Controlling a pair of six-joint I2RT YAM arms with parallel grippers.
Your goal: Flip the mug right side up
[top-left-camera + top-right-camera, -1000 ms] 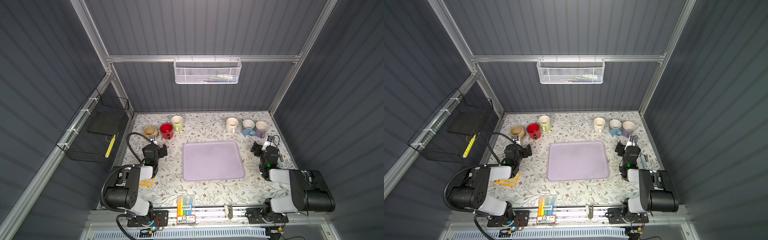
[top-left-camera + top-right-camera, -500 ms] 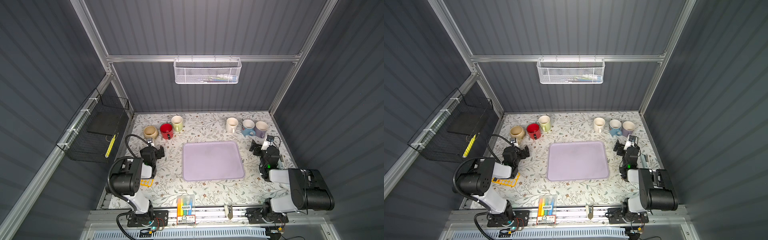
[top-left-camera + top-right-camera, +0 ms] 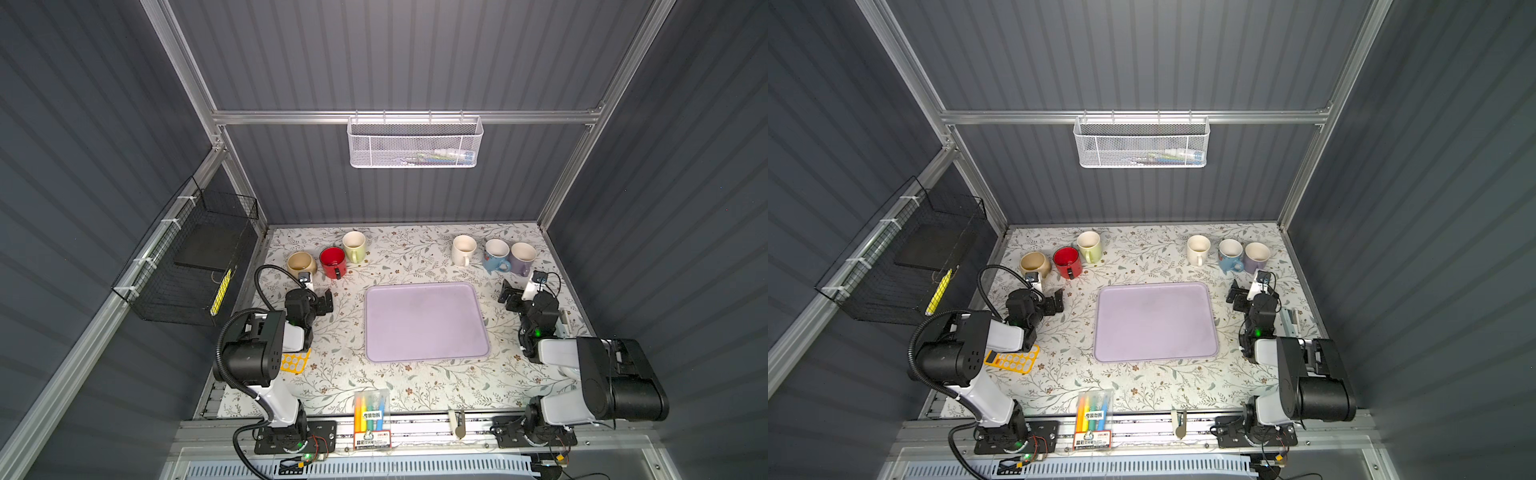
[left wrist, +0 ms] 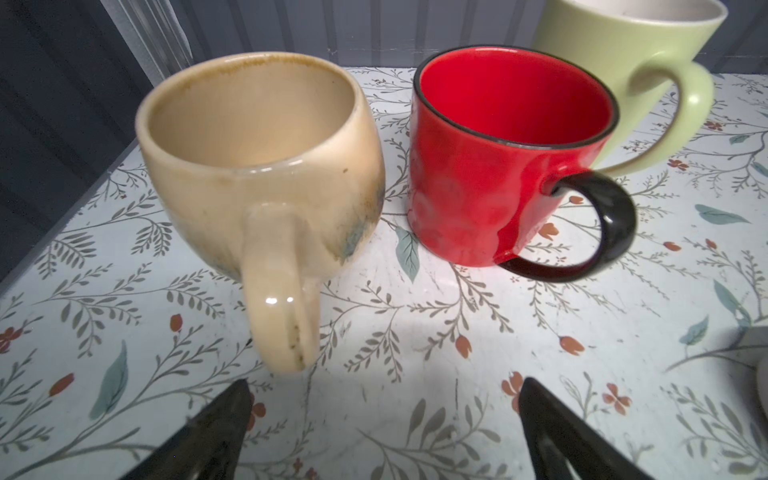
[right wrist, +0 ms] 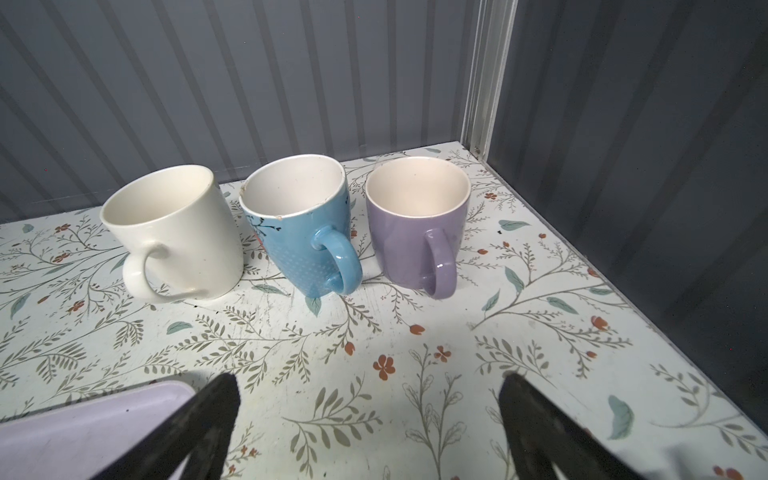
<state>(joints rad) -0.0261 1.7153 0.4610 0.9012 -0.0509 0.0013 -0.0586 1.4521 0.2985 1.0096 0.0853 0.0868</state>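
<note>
Several mugs stand mouth-up along the back of the table. On the left are a beige mug (image 4: 257, 166) (image 3: 301, 263), a red mug (image 4: 498, 166) (image 3: 332, 259) and a green mug (image 4: 623, 54) (image 3: 354, 245). On the right are a white mug (image 5: 174, 232) (image 3: 463, 249), a blue mug (image 5: 299, 232) (image 3: 496, 253) and a purple mug (image 5: 415, 224) (image 3: 523, 257). My left gripper (image 4: 384, 386) (image 3: 318, 291) is open and empty, just short of the beige mug's handle. My right gripper (image 5: 369, 378) (image 3: 519, 291) is open and empty, short of the blue and purple mugs.
A lilac tray (image 3: 426, 322) lies in the middle, between the arms. A yellow stencil (image 3: 295, 360) lies by the left arm, and a marker pack (image 3: 371, 405) sits at the front edge. A wire basket (image 3: 415, 141) hangs on the back rail and a black one (image 3: 195, 266) on the left wall.
The left arm's upper links have swung forward while its gripper stayed near the beige mug. The right arm has hardly moved.
</note>
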